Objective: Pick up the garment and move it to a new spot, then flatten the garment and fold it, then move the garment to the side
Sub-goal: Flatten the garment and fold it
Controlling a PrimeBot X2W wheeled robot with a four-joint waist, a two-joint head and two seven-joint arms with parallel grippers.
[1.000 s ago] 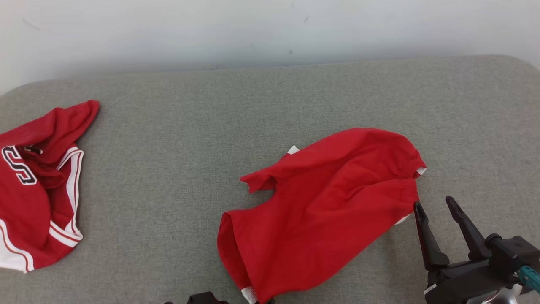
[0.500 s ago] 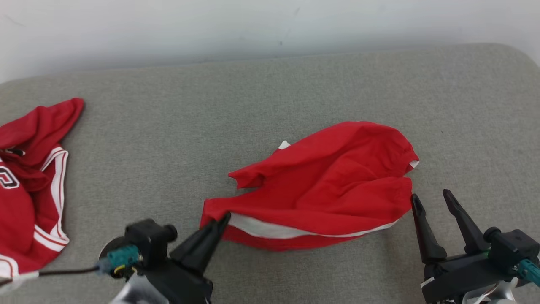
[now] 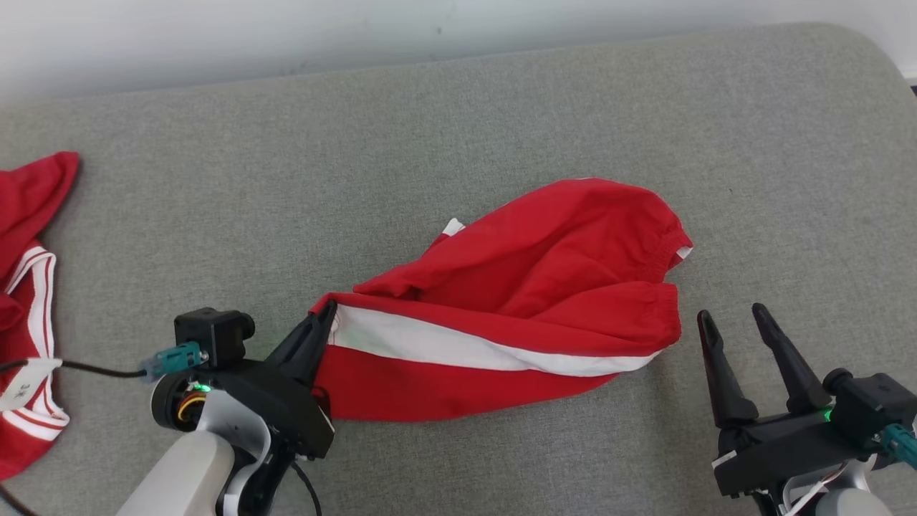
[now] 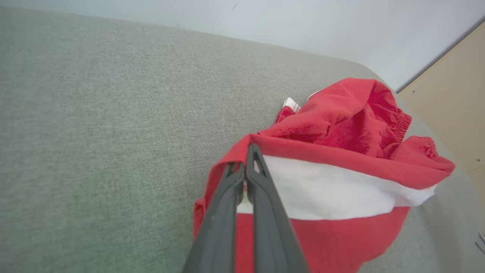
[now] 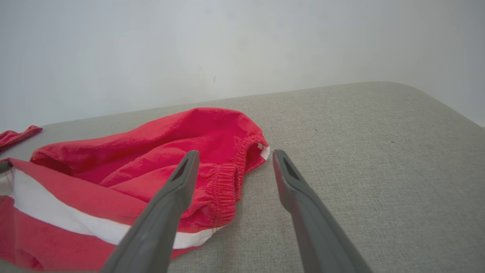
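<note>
The garment (image 3: 530, 287) is a pair of red shorts with a white side stripe, lying crumpled in the middle of the grey surface. In the left wrist view the garment (image 4: 341, 151) bunches ahead of the fingers. My left gripper (image 3: 326, 315) is shut on the garment's left corner, lifting that edge a little; the left gripper (image 4: 248, 151) pinches red fabric at its tips. My right gripper (image 3: 731, 319) stands open just right of the elastic waistband, touching nothing. In the right wrist view the right gripper (image 5: 235, 155) frames the garment's (image 5: 151, 159) waistband.
A second red garment with white trim (image 3: 25, 287) lies at the far left edge of the grey padded surface (image 3: 458, 122). A pale wall runs behind the surface. The surface's rounded corner is at the far right.
My left gripper has come into view holding the garment's corner and has pulled it left, turning the white stripe into sight. The head camera has tilted down. The right gripper stays open.
</note>
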